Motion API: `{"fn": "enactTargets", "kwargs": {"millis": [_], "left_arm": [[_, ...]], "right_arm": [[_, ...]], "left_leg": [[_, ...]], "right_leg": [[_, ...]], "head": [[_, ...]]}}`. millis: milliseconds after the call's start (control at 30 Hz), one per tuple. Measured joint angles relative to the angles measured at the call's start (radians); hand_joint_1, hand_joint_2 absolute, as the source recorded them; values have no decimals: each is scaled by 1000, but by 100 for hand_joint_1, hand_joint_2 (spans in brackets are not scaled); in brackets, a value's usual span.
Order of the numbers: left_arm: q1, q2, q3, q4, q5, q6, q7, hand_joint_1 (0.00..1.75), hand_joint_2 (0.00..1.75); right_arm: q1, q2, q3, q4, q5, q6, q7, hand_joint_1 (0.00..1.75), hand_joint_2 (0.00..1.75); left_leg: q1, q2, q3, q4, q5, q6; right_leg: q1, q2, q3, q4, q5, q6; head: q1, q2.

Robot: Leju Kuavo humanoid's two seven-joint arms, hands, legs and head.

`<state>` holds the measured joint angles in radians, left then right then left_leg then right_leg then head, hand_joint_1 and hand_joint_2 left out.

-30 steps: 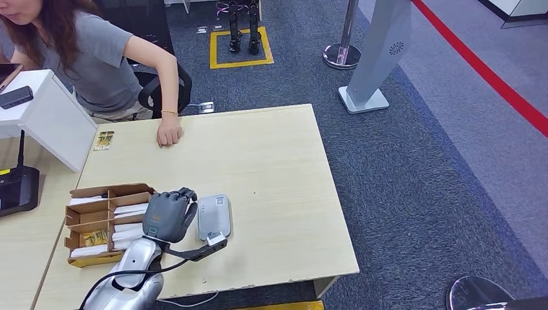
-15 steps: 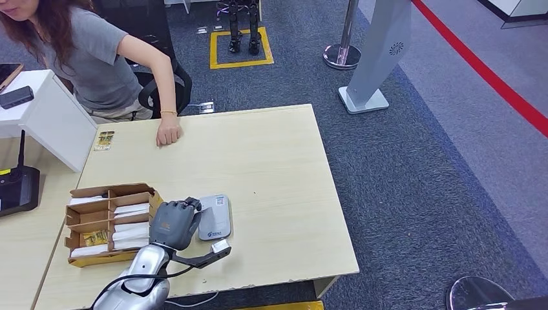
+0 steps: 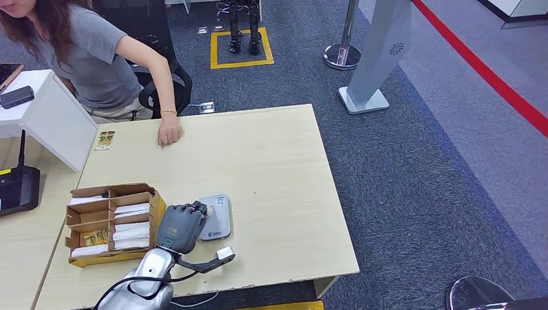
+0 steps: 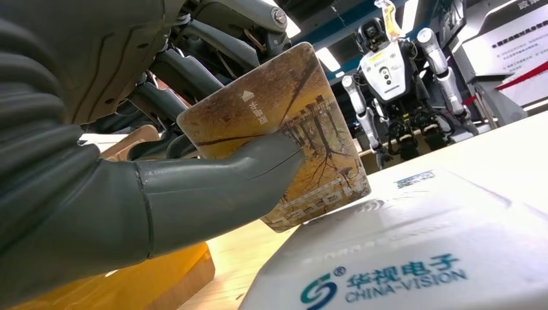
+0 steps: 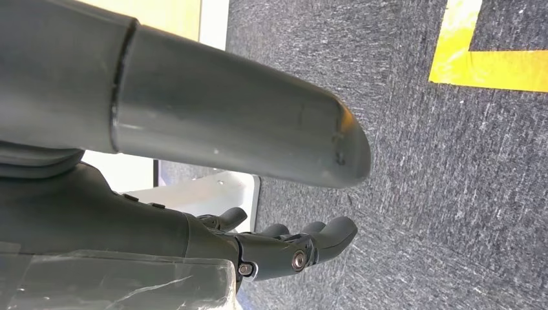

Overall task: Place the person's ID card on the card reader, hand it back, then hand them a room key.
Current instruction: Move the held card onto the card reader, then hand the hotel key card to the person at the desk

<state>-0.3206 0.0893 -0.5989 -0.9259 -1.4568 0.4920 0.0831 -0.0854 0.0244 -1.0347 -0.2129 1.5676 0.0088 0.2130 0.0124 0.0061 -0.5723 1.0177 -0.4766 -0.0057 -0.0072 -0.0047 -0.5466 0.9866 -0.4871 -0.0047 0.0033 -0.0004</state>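
Note:
My left hand [image 3: 180, 227] pinches a yellow-brown picture card [image 4: 284, 132] between thumb and fingers, right at the near left edge of the grey-white card reader [image 3: 216, 217]. In the left wrist view the card's lower corner hangs just over the reader's top [image 4: 413, 245], which carries a "CHINA-VISION" logo. The person [image 3: 90, 58] leans at the table's far left, one hand [image 3: 169, 134] resting on the tabletop. My right hand [image 5: 284, 248] hangs beside my body over the carpet, its fingers loosely apart and holding nothing.
A cardboard divider box [image 3: 110, 223] with white cards stands just left of my left hand. A small yellow card [image 3: 103, 140] lies near the table's far left corner. A white counter block [image 3: 45, 119] and a black device [image 3: 16, 187] stand at the left.
My left hand has moved toward me and to the right, from above the box's edge to the near left edge of the reader. The person has straightened slightly.

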Motion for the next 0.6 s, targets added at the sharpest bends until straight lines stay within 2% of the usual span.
{"fn": "enactTargets", "kwargs": {"millis": [267, 400, 500, 600], "left_arm": [[0, -2, -4, 6, -8, 10, 6, 175, 175], [3, 1, -2, 1, -15, 71, 35, 175, 175], [19, 13, 16, -47, -22, 129, 51, 175, 175], [48, 31, 69, -157, -21, 143, 37, 175, 175]], "right_arm": [[0, 0, 2, 0, 0, 0, 0, 0, 0], [0, 0, 2, 0, -4, -2, 0, 0, 0], [1, 0, 2, 0, -7, -3, 0, 0, 0], [1, 0, 2, 0, -10, -4, 0, 0, 0]], "left_leg": [[0, 0, 1, 0, 0, 0], [0, 0, 1, 0, 0, 0], [0, 0, 0, 0, 0, 0], [0, 0, 0, 0, 0, 0]], "right_leg": [[0, 0, 0, 0, 0, 0], [0, 0, 1, 0, 0, 0], [0, 0, 0, 0, 0, 0], [0, 0, 0, 0, 0, 0]], "head": [[0, 0], [0, 0], [0, 0], [0, 0]]}}
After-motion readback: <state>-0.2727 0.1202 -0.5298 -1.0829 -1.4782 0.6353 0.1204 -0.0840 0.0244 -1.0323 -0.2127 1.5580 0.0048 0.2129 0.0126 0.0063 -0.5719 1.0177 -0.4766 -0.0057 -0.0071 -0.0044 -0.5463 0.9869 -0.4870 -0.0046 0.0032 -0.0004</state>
